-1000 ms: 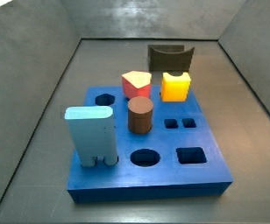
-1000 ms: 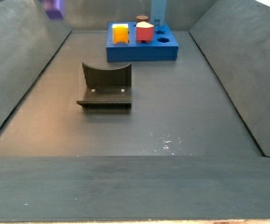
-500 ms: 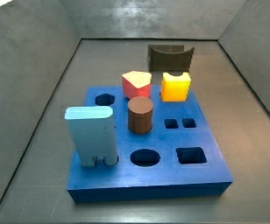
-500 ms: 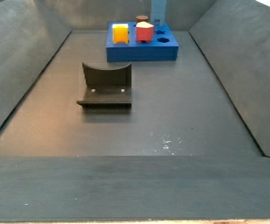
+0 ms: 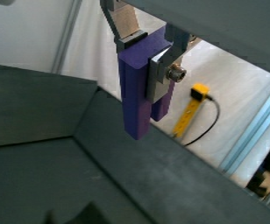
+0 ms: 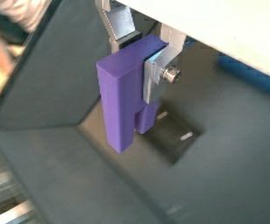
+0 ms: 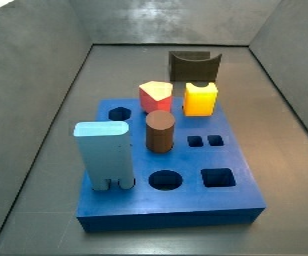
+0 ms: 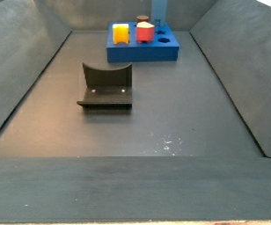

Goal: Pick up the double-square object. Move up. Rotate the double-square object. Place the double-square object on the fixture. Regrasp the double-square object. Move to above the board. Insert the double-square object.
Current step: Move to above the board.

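1. The gripper (image 5: 149,44) is showing only in both wrist views; it is out of sight in both side views.
2. Its silver fingers (image 6: 120,22) are pressing on the double-square object (image 6: 124,101) from two sides, so the pincer is clamped on this purple piece.
3. The double-square object (image 5: 140,87) is hanging downward from the fingers, above the dark floor and touching nothing else.
4. In a wrist view, the fixture (image 6: 173,133) is lying well below the held piece.
5. In a side view, the board (image 7: 170,170) is sitting at the near middle of the floor, and the fixture (image 7: 194,66) is standing just behind it on the far side.
6. On the board are standing a yellow cube (image 7: 201,98), a red block (image 7: 154,96), a brown cylinder (image 7: 161,131) and a light blue block (image 7: 103,153).
7. In a side view, the fixture (image 8: 105,86) is standing nearer than the board (image 8: 144,46).
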### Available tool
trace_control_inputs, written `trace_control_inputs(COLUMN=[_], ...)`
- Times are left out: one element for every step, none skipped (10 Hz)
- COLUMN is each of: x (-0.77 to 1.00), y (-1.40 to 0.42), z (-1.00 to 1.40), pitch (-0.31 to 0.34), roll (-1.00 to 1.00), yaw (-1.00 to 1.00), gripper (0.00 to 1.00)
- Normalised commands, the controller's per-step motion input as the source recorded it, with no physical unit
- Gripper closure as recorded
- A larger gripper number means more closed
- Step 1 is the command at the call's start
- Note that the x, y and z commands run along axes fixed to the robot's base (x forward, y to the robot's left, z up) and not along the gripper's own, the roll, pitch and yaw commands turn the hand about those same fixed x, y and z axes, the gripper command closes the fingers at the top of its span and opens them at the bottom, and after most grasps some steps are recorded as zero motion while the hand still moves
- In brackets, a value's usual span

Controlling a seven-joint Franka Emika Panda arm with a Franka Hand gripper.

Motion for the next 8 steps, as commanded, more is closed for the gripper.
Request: trace_control_inputs(x=[-0.75,-0.77,-0.78,-0.82,-0.85,-0.84,-0.53,-0.27], y=[-1.00,-1.00,-1.00,-1.00,-1.00,-0.92,-0.51,-0.18], z=[0.01,0.01,0.01,0.01,0.00,0.01,0.00,0.00], pitch=[-0.079,-0.089,-0.092,-0.105,-0.110,-0.130,-0.152,-0.127], roll=[-1.00,-1.00,-1.00,-1.00,-1.00,-1.00,-1.00,-0.82], yaw=[-0.06,-0.06,-0.06,-0.07,-0.07,-0.08,-0.08,-0.06], gripper=[1.00,1.00,1.00,1.00,1.00,1.00,1.00,1.00])
